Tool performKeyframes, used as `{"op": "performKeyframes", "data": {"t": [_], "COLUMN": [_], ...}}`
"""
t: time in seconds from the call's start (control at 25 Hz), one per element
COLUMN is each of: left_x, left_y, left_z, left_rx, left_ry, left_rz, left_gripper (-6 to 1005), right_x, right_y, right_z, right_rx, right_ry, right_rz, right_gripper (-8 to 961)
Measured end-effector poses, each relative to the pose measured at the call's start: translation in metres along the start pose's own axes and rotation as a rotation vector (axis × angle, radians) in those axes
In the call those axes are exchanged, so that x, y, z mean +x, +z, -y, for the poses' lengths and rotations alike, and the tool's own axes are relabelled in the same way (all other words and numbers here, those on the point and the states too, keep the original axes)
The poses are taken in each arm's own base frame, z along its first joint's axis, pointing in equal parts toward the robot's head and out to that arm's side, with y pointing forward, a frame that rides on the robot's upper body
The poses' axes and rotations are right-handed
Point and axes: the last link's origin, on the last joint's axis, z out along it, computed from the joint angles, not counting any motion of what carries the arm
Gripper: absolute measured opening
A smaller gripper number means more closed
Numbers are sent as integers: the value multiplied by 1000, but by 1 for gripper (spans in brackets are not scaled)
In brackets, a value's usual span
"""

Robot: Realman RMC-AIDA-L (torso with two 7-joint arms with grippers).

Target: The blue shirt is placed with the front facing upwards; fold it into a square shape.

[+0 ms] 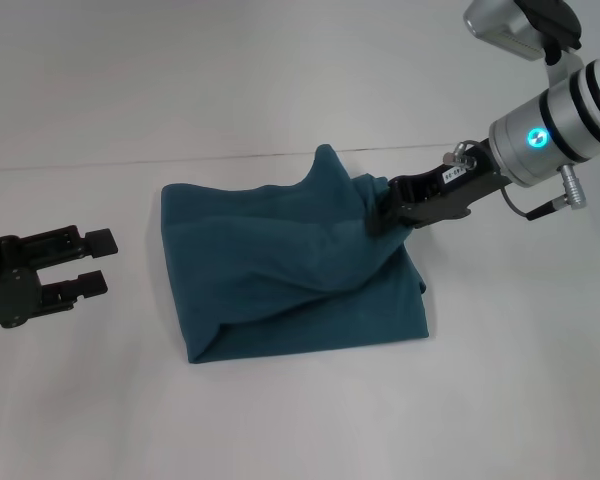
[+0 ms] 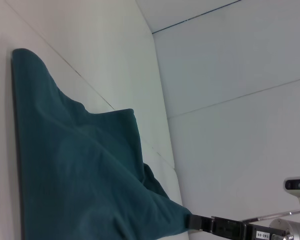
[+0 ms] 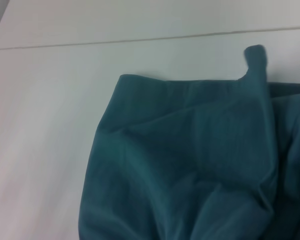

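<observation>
Head view, right gripper (image 1: 380, 212) clamped on blue shirt (image 1: 290, 270) far-right edge, left gripper (image 1: 92, 262) open, apart.

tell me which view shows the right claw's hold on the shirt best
The head view: the right claw is shut on a lifted edge of the dark teal-blue cotton shirt. The left wrist view shows that pinch far off at its frame edge; the right wrist view shows only cloth.

You're looking at the blue shirt (image 1: 280, 270) lying bunched in a rough, folded rectangle on the white surface, its far right corner rising in a peak (pinched there and lifting off); creases are running diagonally, and no lettering is showing.
</observation>
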Motion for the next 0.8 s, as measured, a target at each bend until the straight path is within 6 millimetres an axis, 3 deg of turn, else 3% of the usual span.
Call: {"op": "performKeyframes", "data": {"t": [0.28,0.52,0.64,0.8], "left_x": [1,1,1,2], "left_y": [1,1,1,2], "left_z": [-1,-2,-1,-1], "left_rx": [-2,-4,-3,1], "left_ry": [2,1,0,-1], "left_rz": [1,2,0,-6], "left_gripper": [752,753,753,752], "right_x": [2,0,8,25], "right_y": [-3,-22,-26,-23], "right_z": [2,-2,8,27], "right_rx": [-12,-117,-120,-98], "right_ry": [14,41,71,121], "right_rz": [-9,-12,-27,-52], "right_gripper": [188,69,16,29]}}
